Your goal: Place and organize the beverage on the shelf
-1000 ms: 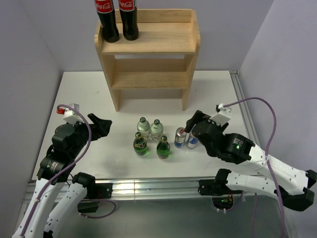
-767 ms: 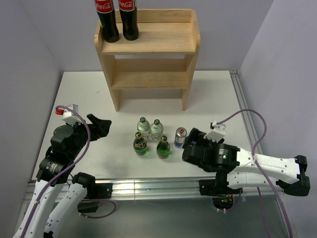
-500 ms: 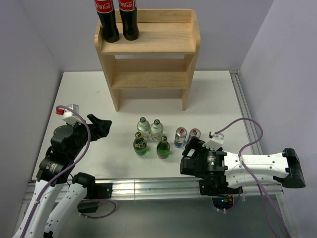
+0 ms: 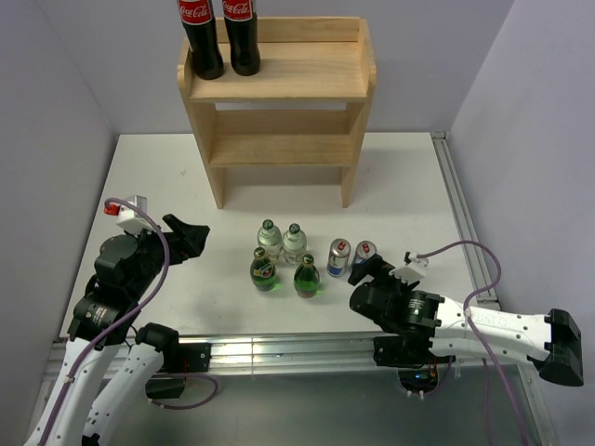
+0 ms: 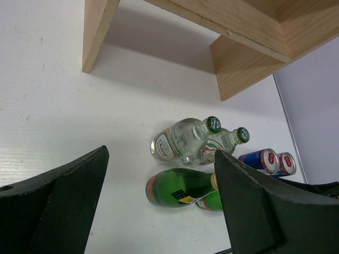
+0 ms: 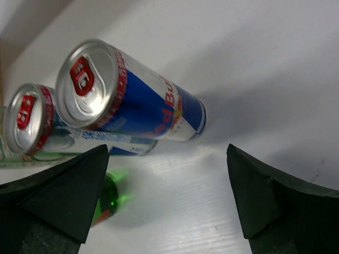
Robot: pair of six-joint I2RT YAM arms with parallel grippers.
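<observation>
Six small drinks stand together on the white table [image 4: 158,177]: two clear bottles with green caps [image 4: 282,239], two green bottles [image 4: 284,273] and two slim silver-blue-red cans [image 4: 351,255]. The wooden shelf [image 4: 279,102] stands behind them, its lower tier bare. My right gripper [image 4: 362,272] is open and empty, low on the table just in front of the cans. In the right wrist view the cans [image 6: 127,98] lie just beyond the right gripper [image 6: 167,203]. My left gripper [image 4: 195,237] is open and empty, left of the bottles. The left wrist view shows the left gripper [image 5: 159,211], clear bottles [image 5: 185,138] and a green bottle [image 5: 183,188].
Two tall dark cola bottles [image 4: 221,35] stand on the left end of the shelf's top tier. A metal rail [image 4: 279,351] runs along the table's near edge. Grey walls close in on the left, right and back. A shelf leg [image 5: 95,32] shows in the left wrist view.
My right arm has drawn back from above the cans toward the near edge and dropped low in front of them, uncovering the right can. The left arm and the drinks have not moved.
</observation>
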